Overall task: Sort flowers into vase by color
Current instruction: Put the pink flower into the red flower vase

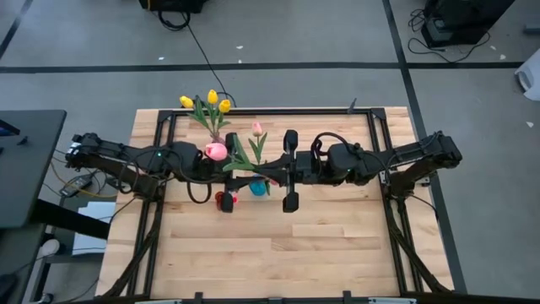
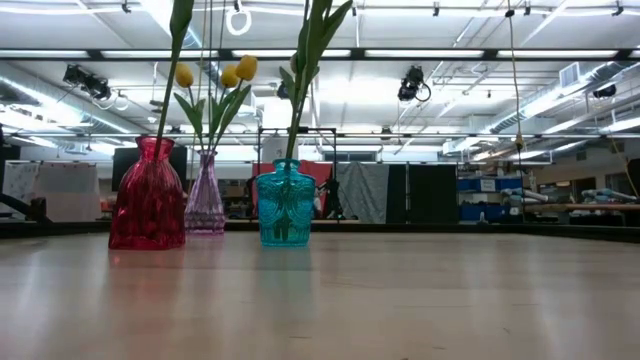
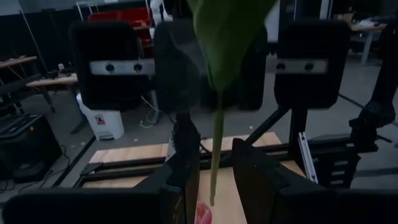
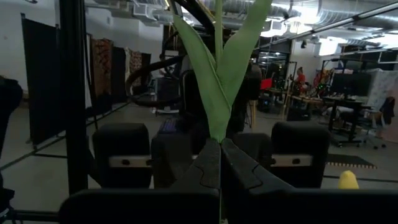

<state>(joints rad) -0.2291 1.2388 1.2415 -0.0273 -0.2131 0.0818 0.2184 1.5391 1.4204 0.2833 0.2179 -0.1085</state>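
Note:
Three vases stand in the middle of the table: a red vase [image 2: 147, 200], a clear purple vase [image 2: 205, 195] with yellow tulips [image 1: 207, 101], and a teal vase [image 2: 285, 205]. A pink tulip [image 1: 216, 151] has its stem [image 3: 216, 162] down in the red vase. My left gripper [image 1: 224, 171] is open, with one finger on either side of the stem my right gripper holds and gaps showing. A second pink tulip [image 1: 256, 128] is up in the air, and my right gripper [image 1: 263, 173] is shut on it. Both grippers are above the low view. My right gripper pinches the second tulip's stem just below the base of its two leaves [image 4: 219, 140] between its two shut fingers. The fingers come level from the table's right side and lie across the upright stem. The stem's lower end hangs free in the air.
The two arms face each other closely over the vases. A black frame [image 1: 169, 127] runs round the table's edges. Bare wood [image 1: 278, 253] lies toward the near edge. A yellow tulip head [image 4: 348, 180] shows beside the left arm in the right wrist view.

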